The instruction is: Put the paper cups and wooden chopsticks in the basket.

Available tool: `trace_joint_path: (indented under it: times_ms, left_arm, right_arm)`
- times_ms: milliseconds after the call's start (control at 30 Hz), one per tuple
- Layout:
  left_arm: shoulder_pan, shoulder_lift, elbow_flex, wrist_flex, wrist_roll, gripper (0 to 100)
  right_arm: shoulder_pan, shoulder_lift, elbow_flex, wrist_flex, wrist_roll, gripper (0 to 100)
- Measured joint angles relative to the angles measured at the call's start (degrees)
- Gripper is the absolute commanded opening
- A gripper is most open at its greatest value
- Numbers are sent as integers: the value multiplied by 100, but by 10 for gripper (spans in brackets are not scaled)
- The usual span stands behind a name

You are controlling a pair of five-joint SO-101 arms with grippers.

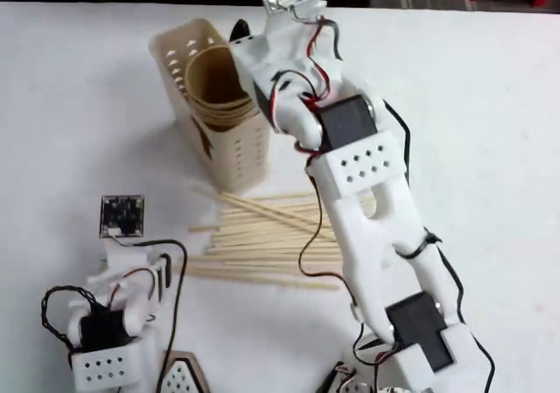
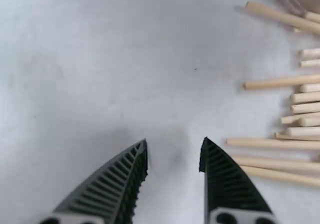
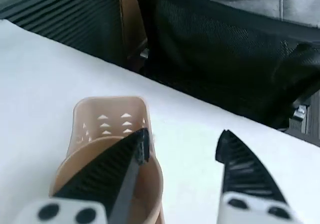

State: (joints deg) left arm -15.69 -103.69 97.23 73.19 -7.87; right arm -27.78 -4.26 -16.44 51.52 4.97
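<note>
Presently the left gripper (image 2: 174, 141) hangs at the near left over bare table (image 2: 100, 59), jaws moderately parted and empty. The wooden chopsticks (image 1: 262, 244) lie loose just to its right, long axes running left to right, ends toward that claw; it is judged the nearer of the two. Farther back stands the basket (image 1: 241, 161), with paper cups (image 1: 210, 82) nested inside. The right gripper (image 3: 183, 132) hovers above the basket's rim, jaws apart, holding nothing.
</note>
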Motion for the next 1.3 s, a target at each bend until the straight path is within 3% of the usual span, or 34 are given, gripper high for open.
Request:
trace_joint_path:
  times_ms: [167, 367, 533, 633, 833, 1067, 1300]
  left_arm:
    - [0, 0, 0, 0, 0, 181]
    - [0, 0, 0, 0, 0, 181]
    - [0, 0, 0, 0, 0, 181]
    - [0, 0, 0, 0, 0, 181]
    - [0, 0, 0, 0, 0, 181]
    - [0, 0, 0, 0, 0, 181]
    - [0, 0, 0, 0, 0, 181]
  right_arm:
    - [-9, -167, -185, 958, 9, 230]
    - [-510, -501, -193, 2435, 1002, 219]
    - [-897, -510, -193, 3455, 1398, 86]
    - [-914, -510, 53, 3560, 1468, 36]
    - [-1178, -510, 1240, 2857, 1609, 19]
    - [-1670, -510, 2453, 1477, 1635, 19]
    - [-1679, -510, 3771, -193, 1644, 19]
